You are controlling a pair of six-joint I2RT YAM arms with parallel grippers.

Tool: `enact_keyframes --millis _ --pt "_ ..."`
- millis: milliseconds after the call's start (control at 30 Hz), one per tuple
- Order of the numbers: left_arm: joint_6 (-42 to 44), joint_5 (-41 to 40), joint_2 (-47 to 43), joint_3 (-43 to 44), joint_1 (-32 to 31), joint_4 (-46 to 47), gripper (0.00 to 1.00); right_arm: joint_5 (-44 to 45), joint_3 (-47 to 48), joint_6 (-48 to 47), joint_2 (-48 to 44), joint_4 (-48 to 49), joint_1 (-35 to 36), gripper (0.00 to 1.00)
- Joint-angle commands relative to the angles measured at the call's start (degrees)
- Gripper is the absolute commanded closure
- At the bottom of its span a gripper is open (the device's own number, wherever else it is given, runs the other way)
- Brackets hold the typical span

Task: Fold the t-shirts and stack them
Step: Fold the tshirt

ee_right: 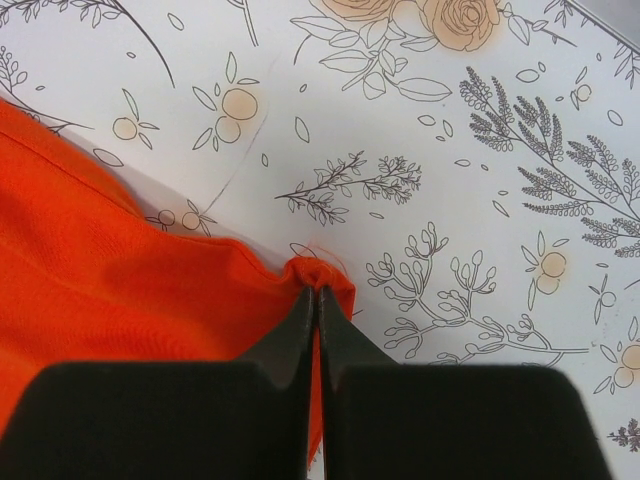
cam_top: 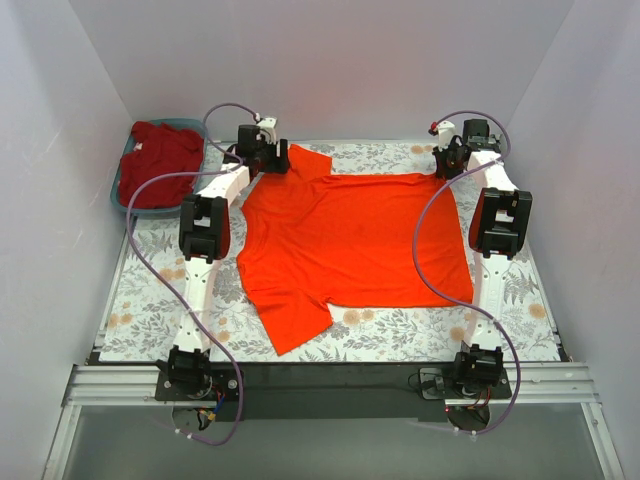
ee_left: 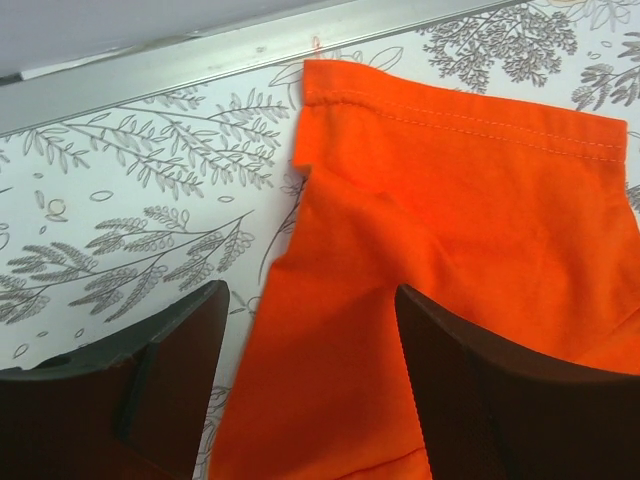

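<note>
the orange-red t-shirt (cam_top: 350,240) lies spread nearly flat in the middle of the tabletop (cam_top: 150,310), which is covered in a white sheet printed with grey sprigs and pale orange flowers. one short sleeve (cam_top: 295,325) points toward the near edge and the other reaches the far edge. the crimson t-shirt (cam_top: 158,165) sits crumpled in a blue bin (cam_top: 122,205) at the far left corner, well apart from the orange one. plain white walls (cam_top: 300,60) close in three sides, and a metal rail (ee_left: 250,45) runs along the far edge just past the sleeve. purple cables (cam_top: 425,250) loop off both arms, and the right one hangs over the shirt's right side.

the left hand (ee_left: 308,300) is at the far sleeve, its dark fingers (ee_left: 180,380) spread wide with the cloth lying between them; it has hold of nothing, and i cannot tell whether the tips touch the fabric. the sleeve hem (ee_left: 470,120) shows a neat double line of stitching on smooth, matte knit.

the right hand (ee_right: 318,300) is at the shirt's far right corner, its two black fingers pressed together and pinching a small puckered tuft of the orange cloth's edge.
</note>
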Motion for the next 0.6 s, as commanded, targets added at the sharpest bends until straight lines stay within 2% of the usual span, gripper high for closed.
enact_keyframes --millis 0,100,200,400,567 --pt "0.2 -0.9 -2.5 3.1 0.8 -4.4 0.35 1.0 -1.3 -0.8 0.7 -1.1 -0.1 0.99" --pt "0.8 0.9 -2.0 2.9 0.8 -4.5 0.42 0.4 -1.3 -0.2 0.1 -0.9 -0.1 0.99" --pt "1.1 1.9 -0.2 4.7 0.8 -4.5 0.53 0.3 -1.5 -0.1 -0.5 -0.6 -0.1 0.99" --pt "1.7 2.7 3.9 9.5 0.4 -4.5 0.52 0.6 -2.3 -0.3 -1.5 -0.8 -0.1 0.99" --pt "4.2 -0.3 4.6 9.1 -0.8 -5.6 0.54 0.7 -2.1 -0.4 -1.7 -0.7 -0.1 0.99"
